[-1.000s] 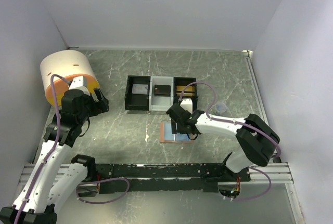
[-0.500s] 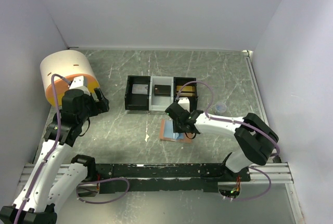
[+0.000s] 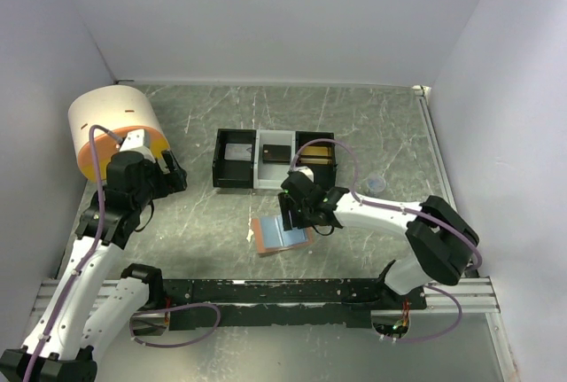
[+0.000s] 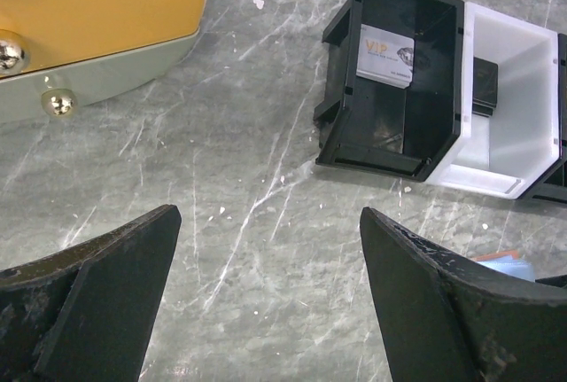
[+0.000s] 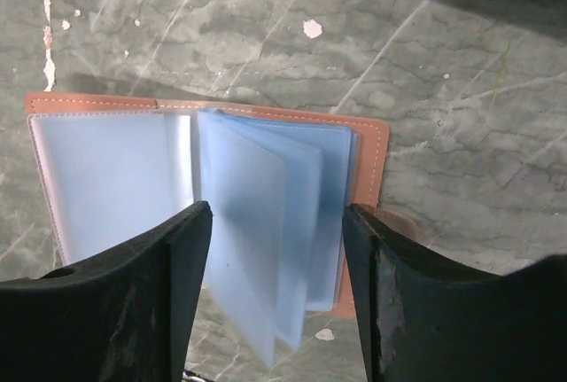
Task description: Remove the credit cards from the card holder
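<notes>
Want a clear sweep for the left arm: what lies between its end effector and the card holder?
Bare tabletop, plus a white fleck by the card holder; top view.

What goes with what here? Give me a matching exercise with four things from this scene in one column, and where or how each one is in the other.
Things:
1. card holder
2. VIP card
3. dark card
4. left gripper

Places or states:
A. in the white compartment of the tray
B. lying open on the table
C. open, holding nothing
D. in a black compartment of the tray

Pairs: 1-B, 2-D, 3-A, 4-C.
</notes>
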